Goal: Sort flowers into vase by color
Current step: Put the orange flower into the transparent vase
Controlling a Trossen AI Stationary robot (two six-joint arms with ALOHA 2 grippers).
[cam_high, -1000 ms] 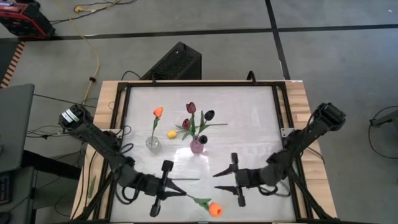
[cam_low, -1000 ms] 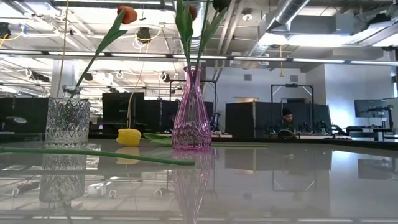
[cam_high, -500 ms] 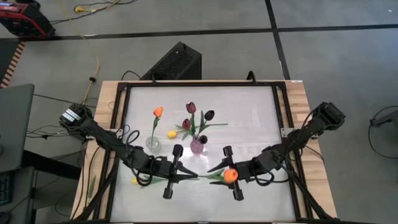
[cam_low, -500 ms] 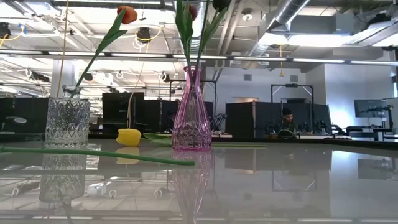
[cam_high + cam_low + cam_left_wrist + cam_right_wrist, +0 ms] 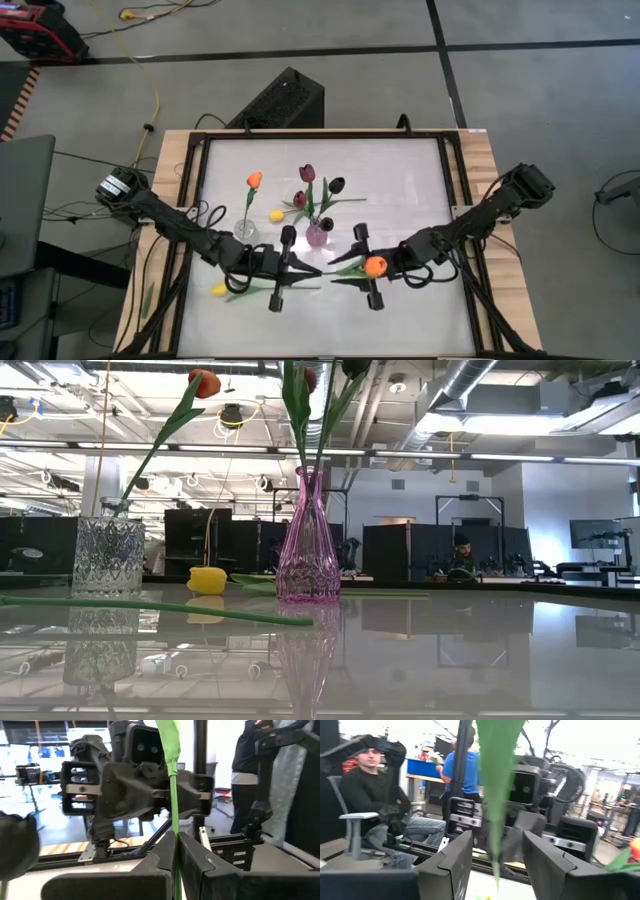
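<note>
An orange tulip (image 5: 375, 266) hangs in the air between my two grippers, its head over my right gripper's wrist. My left gripper (image 5: 314, 270) is shut on its green stem (image 5: 173, 820). My right gripper (image 5: 340, 273) faces it, open, its fingers standing on either side of the tulip's leaf (image 5: 498, 795) without touching. A clear vase (image 5: 245, 230) holds one orange tulip (image 5: 254, 180). A pink vase (image 5: 317, 235) holds two maroon and two near-black tulips (image 5: 307, 173). A yellow tulip (image 5: 218, 290) lies flat on the table under my left arm, and another yellow head (image 5: 276, 215) lies between the vases. My left gripper pinches the orange tulip's thin stem (image 5: 173, 851) between its two fingers, coming level from the table's left. The stem runs on past the fingertips toward my right gripper. The tulip is lifted clear of the table, lying roughly level with its head to the right.
The two vases stand just beyond the grippers, toward the far edge. In the low view the clear vase (image 5: 108, 555) and pink vase (image 5: 308, 540) stand with a loose green stem (image 5: 150, 607) lying in front. People sit and stand behind the table in the wrist views.
My left gripper has carried the orange tulip up off the near edge toward the table's middle; the head has swung from near the edge up to my right gripper. My right gripper has moved left and toward the far edge, closing in around the leaf, still open.
</note>
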